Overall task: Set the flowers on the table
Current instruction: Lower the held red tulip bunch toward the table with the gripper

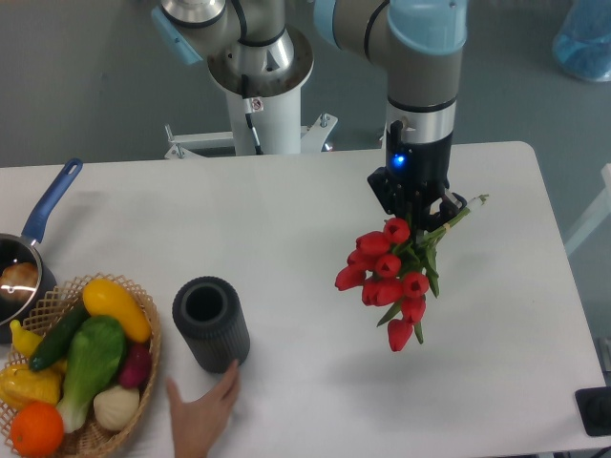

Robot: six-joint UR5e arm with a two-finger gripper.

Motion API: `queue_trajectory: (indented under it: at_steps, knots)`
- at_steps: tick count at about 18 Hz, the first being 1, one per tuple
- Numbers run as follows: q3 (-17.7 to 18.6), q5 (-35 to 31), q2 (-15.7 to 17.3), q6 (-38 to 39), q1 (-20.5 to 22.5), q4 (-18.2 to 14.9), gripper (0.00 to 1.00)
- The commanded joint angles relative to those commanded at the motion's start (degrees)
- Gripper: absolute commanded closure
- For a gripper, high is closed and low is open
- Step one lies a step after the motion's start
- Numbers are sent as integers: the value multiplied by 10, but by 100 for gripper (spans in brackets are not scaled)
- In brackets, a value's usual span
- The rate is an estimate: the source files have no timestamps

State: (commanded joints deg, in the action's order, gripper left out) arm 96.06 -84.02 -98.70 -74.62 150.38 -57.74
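The flowers (387,272) are a bunch of red tulip buds with green stems, hanging with the buds down and to the left. Their stems stick out to the upper right at the gripper. My gripper (425,212) is shut on the stems and holds the bunch above the right half of the white table (286,239). The fingertips are partly hidden by the stems and buds. The lowest bud does not touch the tabletop.
A dark ribbed cylinder vase (210,322) stands at the front left, with a human hand (202,410) touching its base. A wicker basket (86,382) of vegetables and fruit sits at the front left corner. A blue-handled pan (24,258) is at the left edge.
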Motion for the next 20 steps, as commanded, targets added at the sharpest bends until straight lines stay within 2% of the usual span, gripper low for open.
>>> queue_trajectory:
  at_steps: [3,7,13,17,18,19,20]
  knots:
    - [16,-7,2,-2,-4,-2,95]
    - [26,-8,0,-11,-4,-25,94]
    - [69,-33,-3,-11,12,-31,95]
    - [70,-33,-12,-6,7,-30,92]
    - [71,-33,-16,-5,6,-30,88]
    - [72,-33,-21,-3,5,-30,76]
    - [73,-33,-25,0,4,-30,61]
